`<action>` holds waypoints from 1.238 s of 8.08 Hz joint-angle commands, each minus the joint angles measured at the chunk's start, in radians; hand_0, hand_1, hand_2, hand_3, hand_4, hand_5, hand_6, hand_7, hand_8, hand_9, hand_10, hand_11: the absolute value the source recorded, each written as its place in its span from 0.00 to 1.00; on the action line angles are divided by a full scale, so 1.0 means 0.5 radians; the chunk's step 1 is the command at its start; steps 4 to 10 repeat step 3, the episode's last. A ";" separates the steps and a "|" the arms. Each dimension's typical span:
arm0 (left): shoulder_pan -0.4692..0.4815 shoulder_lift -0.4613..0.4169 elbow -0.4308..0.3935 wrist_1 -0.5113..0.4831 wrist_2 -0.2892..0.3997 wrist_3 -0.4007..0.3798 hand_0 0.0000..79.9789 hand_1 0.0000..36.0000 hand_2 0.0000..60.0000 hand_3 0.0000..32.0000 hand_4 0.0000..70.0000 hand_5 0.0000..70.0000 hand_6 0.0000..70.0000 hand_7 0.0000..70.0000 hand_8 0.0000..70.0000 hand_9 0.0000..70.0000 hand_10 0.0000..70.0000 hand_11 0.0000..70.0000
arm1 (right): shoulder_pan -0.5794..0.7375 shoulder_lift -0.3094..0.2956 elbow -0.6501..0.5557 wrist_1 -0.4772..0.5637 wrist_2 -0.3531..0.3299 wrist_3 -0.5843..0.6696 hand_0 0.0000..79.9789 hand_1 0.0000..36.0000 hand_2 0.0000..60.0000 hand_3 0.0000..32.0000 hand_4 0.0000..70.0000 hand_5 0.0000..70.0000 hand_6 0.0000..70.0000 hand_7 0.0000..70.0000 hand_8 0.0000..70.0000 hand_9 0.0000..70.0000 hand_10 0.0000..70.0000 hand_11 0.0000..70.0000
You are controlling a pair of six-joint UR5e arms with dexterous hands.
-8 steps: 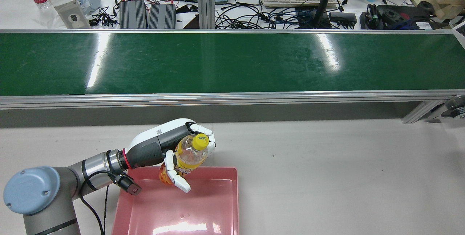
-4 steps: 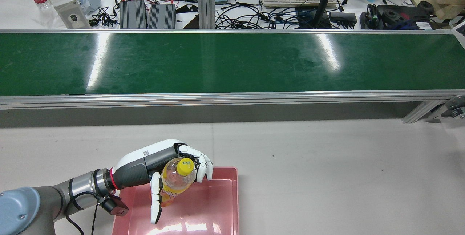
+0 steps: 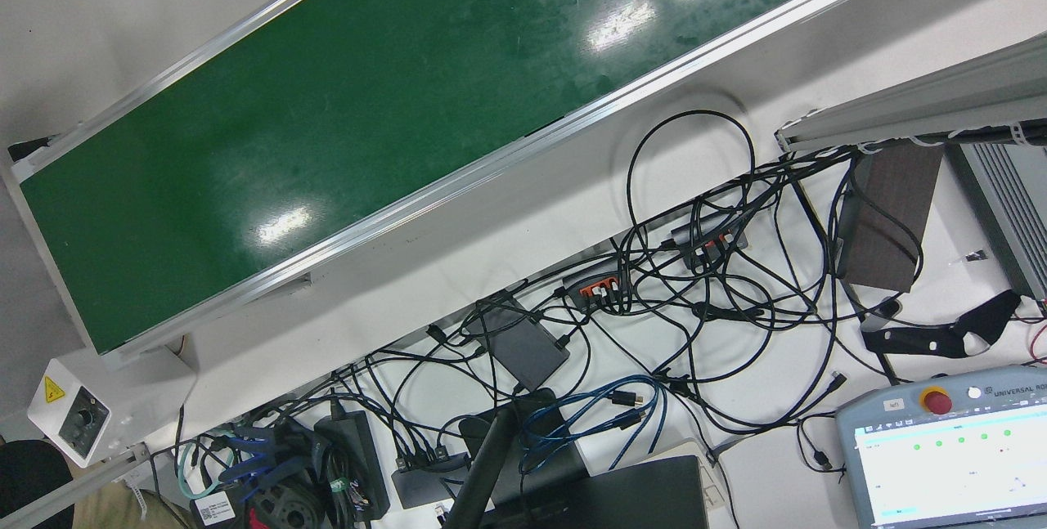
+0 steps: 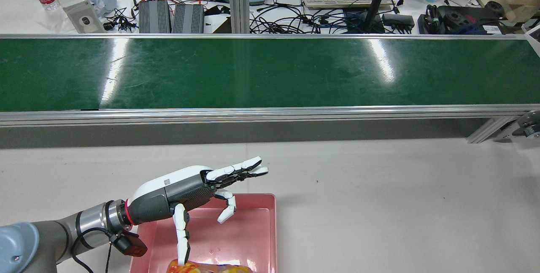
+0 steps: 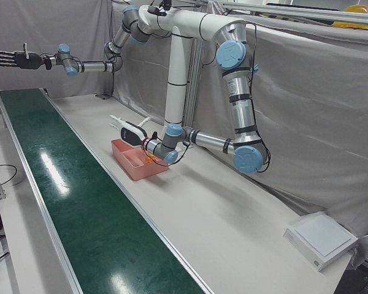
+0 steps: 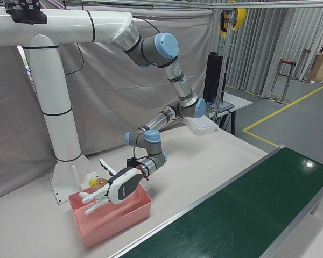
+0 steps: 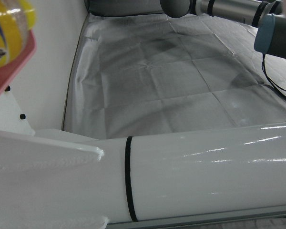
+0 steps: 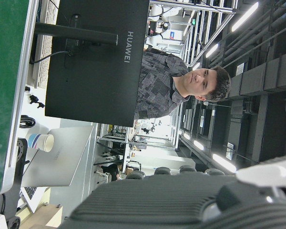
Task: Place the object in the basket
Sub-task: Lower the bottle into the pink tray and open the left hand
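— What fills most of the rear view?

— The green conveyor belt [image 4: 270,72], a wide band across the upper half of the frame, with the pale desk [image 4: 379,205] below it.

— And the basket?

— The pink basket [image 4: 270,222] sits at the lower left of centre, cut by the bottom edge. The left arm [image 4: 63,233] reaches in from the lower left corner.

— What is the left hand [image 4: 190,190] doing?

— It hangs over the basket's far end with its fingers [image 4: 236,169] spread wide, released and holding nothing.

— Where is the bottle?

— The yellow drink bottle [image 4: 206,268] lies on its side inside the basket, at the very bottom edge of the frame, just under one downward-pointing finger.

— The right hand [image 5: 12,59]?

— In the left-front view it is at the upper left of the frame, raised high over the belt, fingers splayed, empty.
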 commanded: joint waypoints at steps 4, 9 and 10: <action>-0.105 -0.007 -0.202 0.235 0.002 -0.068 0.67 0.15 0.00 0.00 0.12 0.09 0.00 0.10 0.08 0.03 0.00 0.00 | 0.000 0.000 0.000 0.000 0.000 0.000 0.00 0.00 0.00 0.00 0.00 0.00 0.00 0.00 0.00 0.00 0.00 0.00; -0.105 -0.007 -0.202 0.235 0.002 -0.068 0.67 0.15 0.00 0.00 0.12 0.09 0.00 0.10 0.08 0.03 0.00 0.00 | 0.000 0.000 0.000 0.000 0.000 0.000 0.00 0.00 0.00 0.00 0.00 0.00 0.00 0.00 0.00 0.00 0.00 0.00; -0.105 -0.007 -0.202 0.235 0.002 -0.068 0.67 0.15 0.00 0.00 0.12 0.09 0.00 0.10 0.08 0.03 0.00 0.00 | 0.000 0.000 0.000 0.000 0.000 0.000 0.00 0.00 0.00 0.00 0.00 0.00 0.00 0.00 0.00 0.00 0.00 0.00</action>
